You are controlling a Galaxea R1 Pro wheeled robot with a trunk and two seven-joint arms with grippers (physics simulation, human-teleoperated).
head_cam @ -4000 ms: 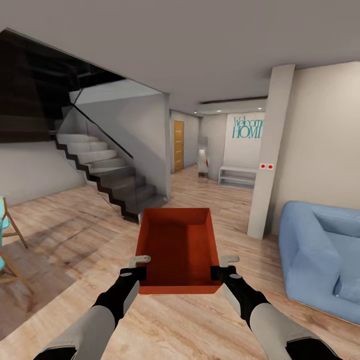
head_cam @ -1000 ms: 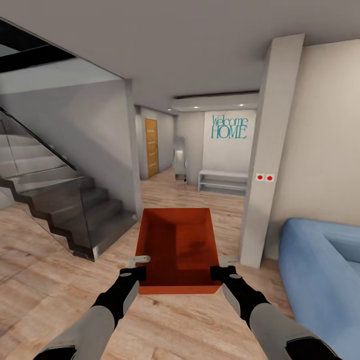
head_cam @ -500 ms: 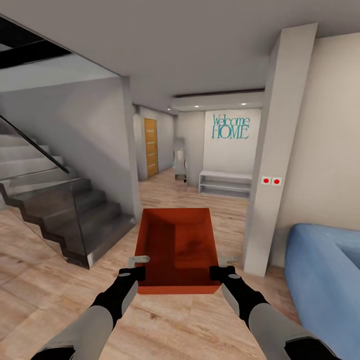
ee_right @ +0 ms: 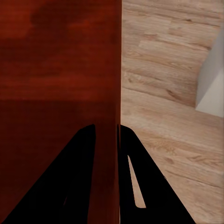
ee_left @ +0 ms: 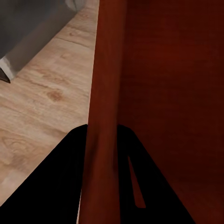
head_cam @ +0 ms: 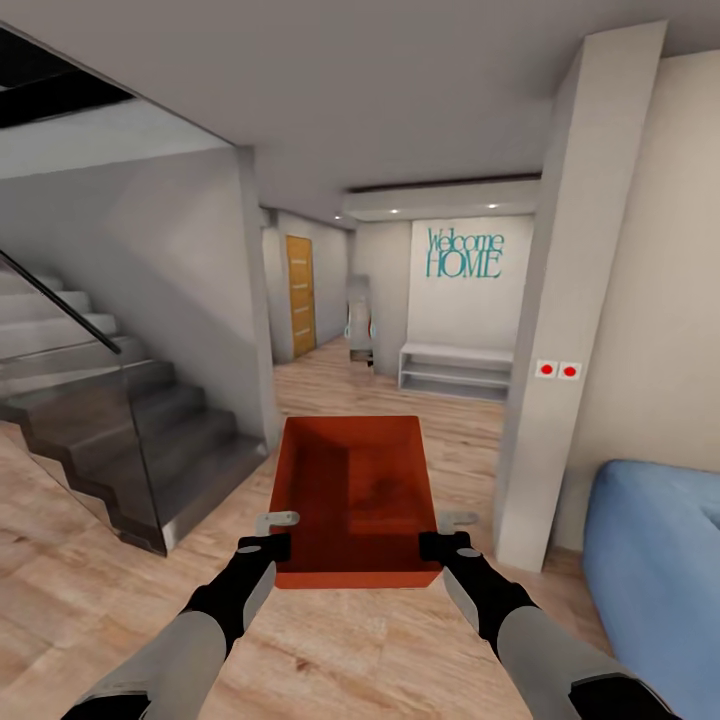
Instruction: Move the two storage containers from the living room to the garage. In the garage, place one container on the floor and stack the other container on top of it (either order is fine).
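Observation:
I hold one red-orange storage container point(head_cam: 358, 495) level in front of me, above the living room's light wood-plank floor point(head_cam: 330, 650). My left gripper point(head_cam: 272, 535) is shut on its left wall, and the left wrist view shows that wall point(ee_left: 103, 116) pinched between the black fingers point(ee_left: 70, 186). My right gripper point(head_cam: 446, 533) is shut on the right wall point(ee_right: 116, 70), with a finger point(ee_right: 135, 186) on each side of it. The bin is empty.
A dark staircase point(head_cam: 120, 440) with a glass balustrade rises at the left. A white pillar point(head_cam: 560, 320) with two red switches stands at the right, and a blue sofa point(head_cam: 655, 560) lies beyond it. Straight ahead a hallway leads to a wooden door point(head_cam: 299, 297) and a white bench point(head_cam: 455, 370).
The whole view has advanced toward the hallway: staircase and pillar have slid outward and the sofa further right. The container and both grippers keep the same hold.

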